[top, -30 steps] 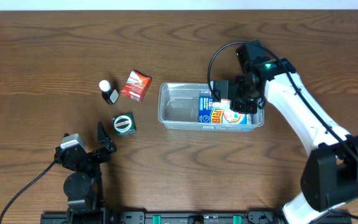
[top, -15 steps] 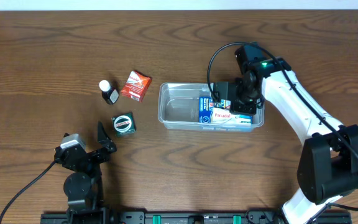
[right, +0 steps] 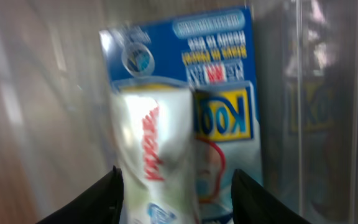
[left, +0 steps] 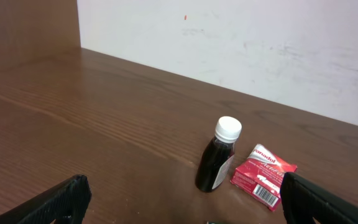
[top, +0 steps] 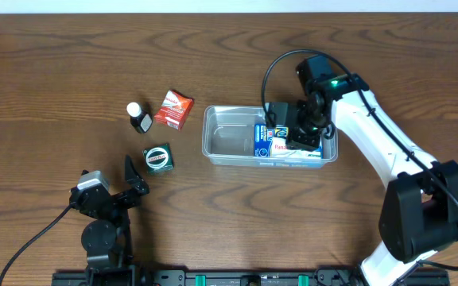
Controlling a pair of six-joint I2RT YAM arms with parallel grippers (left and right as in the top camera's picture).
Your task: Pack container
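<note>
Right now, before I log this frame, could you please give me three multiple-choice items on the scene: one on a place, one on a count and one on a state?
1. Seen from overhead, where does the dark bottle stand relative to the red box?
A. on top of it
B. just to its left
C. to its right

2. How many loose items lie outside the container?
A. one
B. three
C. five

3. The left gripper is:
A. open and empty
B. shut on nothing
C. shut on a box

Answers:
1 B: the overhead view shows the bottle beside the box, on its left.
2 B: there are the bottle, the red box and the green-and-black box.
3 A: in the left wrist view its fingers stand wide apart and grip nothing.
</note>
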